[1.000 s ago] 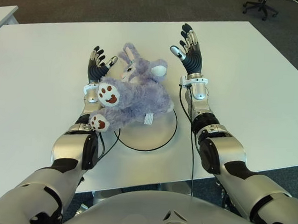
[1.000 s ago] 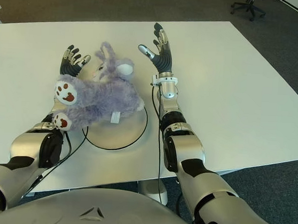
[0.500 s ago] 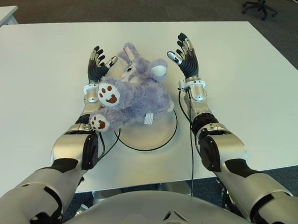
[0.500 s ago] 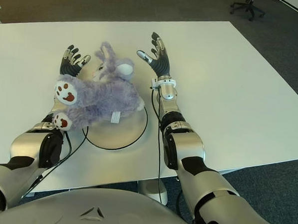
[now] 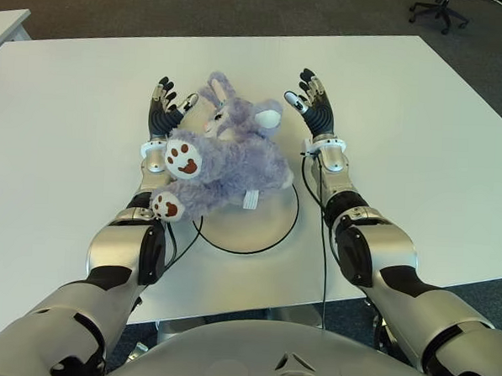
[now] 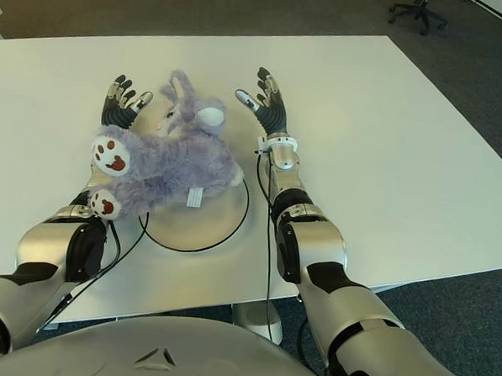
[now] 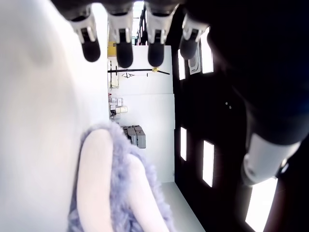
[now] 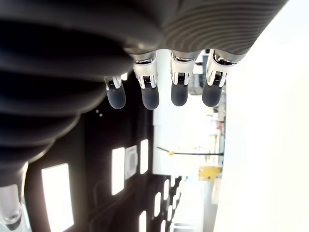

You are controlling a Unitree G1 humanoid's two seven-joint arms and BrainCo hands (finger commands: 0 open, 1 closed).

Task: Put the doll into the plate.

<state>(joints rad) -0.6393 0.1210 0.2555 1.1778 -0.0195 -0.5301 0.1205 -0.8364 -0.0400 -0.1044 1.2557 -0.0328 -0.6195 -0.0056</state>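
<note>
Left eye view, fluffy lilac doll (image 5: pixel 227 166) half over plate (image 5: pixel 262 226), left hand (image 5: pixel 163 112) and right hand (image 5: pixel 314 111) spread, empty

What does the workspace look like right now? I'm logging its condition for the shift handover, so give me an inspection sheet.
Surface: white table, bare apart from the job's things.
Job's things: purple plush doll lies partly on the white round plate, its head beyond the far rim and its feet over the left forearm.
Clutter: nothing seen.
Hands: left hand open, at the doll's left side; right hand open, fingers spread, to the right of the doll's head and apart from it.
Cables: black cable runs along the right forearm; another loops by the left arm.
Surroundings: dark carpet, an office chair at the far right, the corner of another table at the far left.
</note>
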